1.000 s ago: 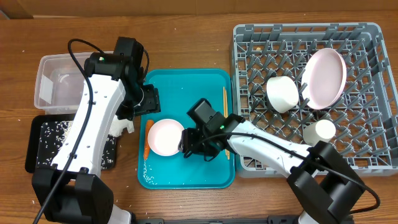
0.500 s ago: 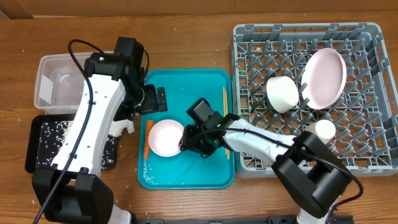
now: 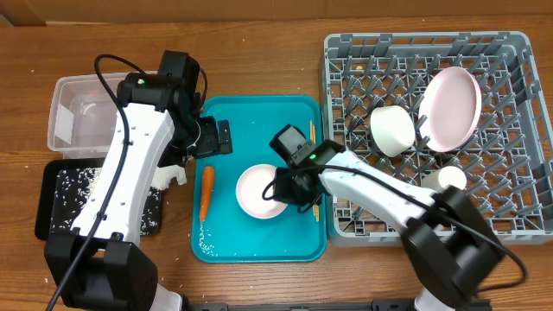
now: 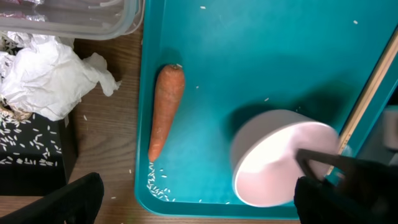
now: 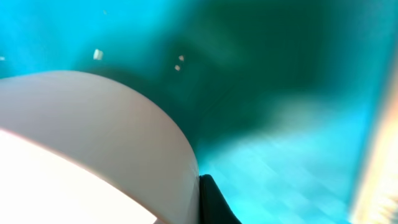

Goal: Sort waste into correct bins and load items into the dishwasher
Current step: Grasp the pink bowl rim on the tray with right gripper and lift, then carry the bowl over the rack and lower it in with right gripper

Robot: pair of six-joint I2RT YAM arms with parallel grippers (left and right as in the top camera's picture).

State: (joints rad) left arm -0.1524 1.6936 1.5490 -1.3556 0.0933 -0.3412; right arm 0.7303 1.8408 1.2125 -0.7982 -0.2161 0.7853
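Wooden table [image 3: 259, 52]. Directly on it: clear tub [image 3: 73, 112] at left rear, black tray [image 3: 60, 203] just beside it, teal tray [image 3: 259, 130] at centre, grey dish rack [image 3: 337, 52] just beside teal tray. Crumpled napkin [image 4: 43, 78] on wood, overlapping black tray. Stray rice grains [image 4: 87, 117] nearby.

The right claw [image 3: 283, 185] is closed on the right rim of a small round pale pink bowl [image 3: 257, 192]. A slim orange carrot [image 3: 206, 192] lies beside the bowl, to the claw's left, on the teal plastic tray [image 3: 259, 117].
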